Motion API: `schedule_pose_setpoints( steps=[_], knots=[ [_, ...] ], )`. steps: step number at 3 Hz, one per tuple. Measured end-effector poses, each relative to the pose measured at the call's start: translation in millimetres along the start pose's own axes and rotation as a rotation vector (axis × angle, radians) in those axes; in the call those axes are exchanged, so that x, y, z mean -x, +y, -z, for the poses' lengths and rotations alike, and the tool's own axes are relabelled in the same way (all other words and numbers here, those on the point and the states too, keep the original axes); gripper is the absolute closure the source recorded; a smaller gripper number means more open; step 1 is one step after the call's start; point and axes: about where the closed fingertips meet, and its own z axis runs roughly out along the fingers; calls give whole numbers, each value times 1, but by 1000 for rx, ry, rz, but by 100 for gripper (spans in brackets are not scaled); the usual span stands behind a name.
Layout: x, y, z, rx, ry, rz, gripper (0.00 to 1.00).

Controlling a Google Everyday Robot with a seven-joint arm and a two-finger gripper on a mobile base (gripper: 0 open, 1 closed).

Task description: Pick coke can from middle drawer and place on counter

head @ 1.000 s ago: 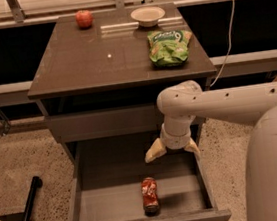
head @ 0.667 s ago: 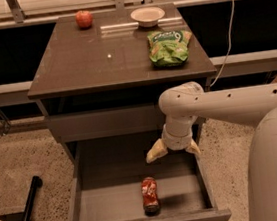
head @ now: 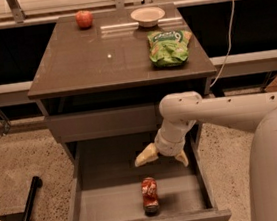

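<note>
The coke can (head: 150, 195) lies on its side on the grey floor of the open middle drawer (head: 109, 202), near the front wall. My gripper (head: 164, 156) hangs inside the drawer above its back half, fingers spread wide and empty, pointing down. It is a short way behind and above the can, not touching it. The counter (head: 106, 56) is the glossy grey-brown top of the cabinet above.
On the counter stand a red apple (head: 84, 19) at the back left, a white bowl (head: 147, 16) at the back, and a green chip bag (head: 169, 47) at the right. A black pole (head: 28, 214) lies on the floor at left. My white arm (head: 240, 115) reaches in from the right.
My gripper has dropped slightly and shifted a little to the left. The can has not moved.
</note>
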Motion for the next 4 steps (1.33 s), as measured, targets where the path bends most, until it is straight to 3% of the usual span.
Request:
schedule_pose_setpoints(
  steps=[1,2,4],
  knots=[
    [-3,31,-25,107,45,47,0],
    [-8,56,-82,94,126,42,0],
    [-8,66,-146,41,206,-58,0]
  ],
)
